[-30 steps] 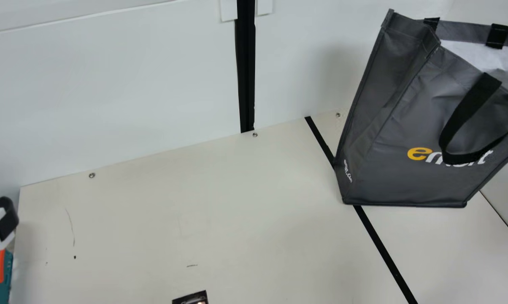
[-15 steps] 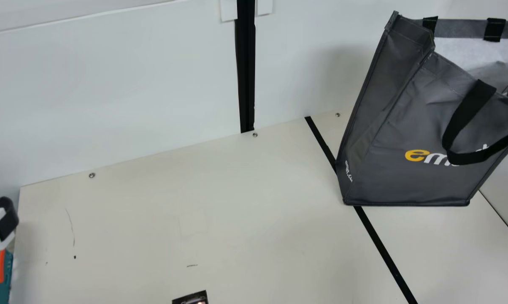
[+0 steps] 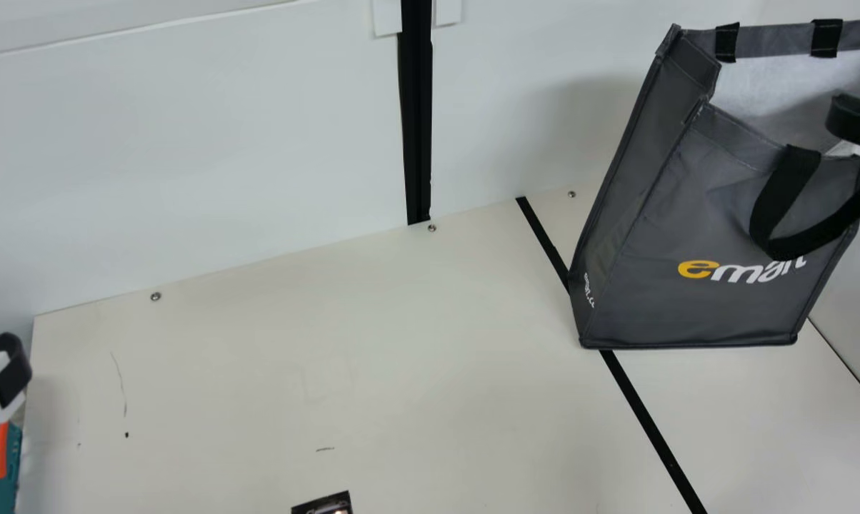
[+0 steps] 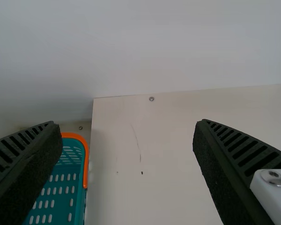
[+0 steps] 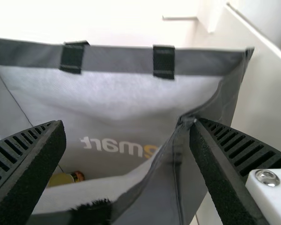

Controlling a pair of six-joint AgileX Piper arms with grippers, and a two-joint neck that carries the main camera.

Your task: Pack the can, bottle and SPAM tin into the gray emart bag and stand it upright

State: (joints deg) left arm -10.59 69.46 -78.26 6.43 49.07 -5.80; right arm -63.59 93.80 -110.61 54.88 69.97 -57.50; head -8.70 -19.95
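Spreading its two ribbed fingers wide, the right gripper (image 3: pixel 857 125) sits at the mouth of the gray emart bag (image 3: pixel 694 235), gripping nothing. In the right wrist view, a folded corner of the bag's rim comes right up to one fingertip; whether they touch I cannot tell. Down inside lie a yellowish item (image 5: pixel 61 180) and, just beside it, a small dark one with red on it (image 5: pixel 77 176), too little exposed to name. The bag stands upright on the table (image 3: pixel 344 357), mouth open, a black handle looping down its front, its base across a black line (image 3: pixel 648 421). Well apart, at the table's far left, the left gripper (image 3: pixel 1 378) is also wide and empty, near a teal basket (image 4: pixel 61 197) with an orange handle.
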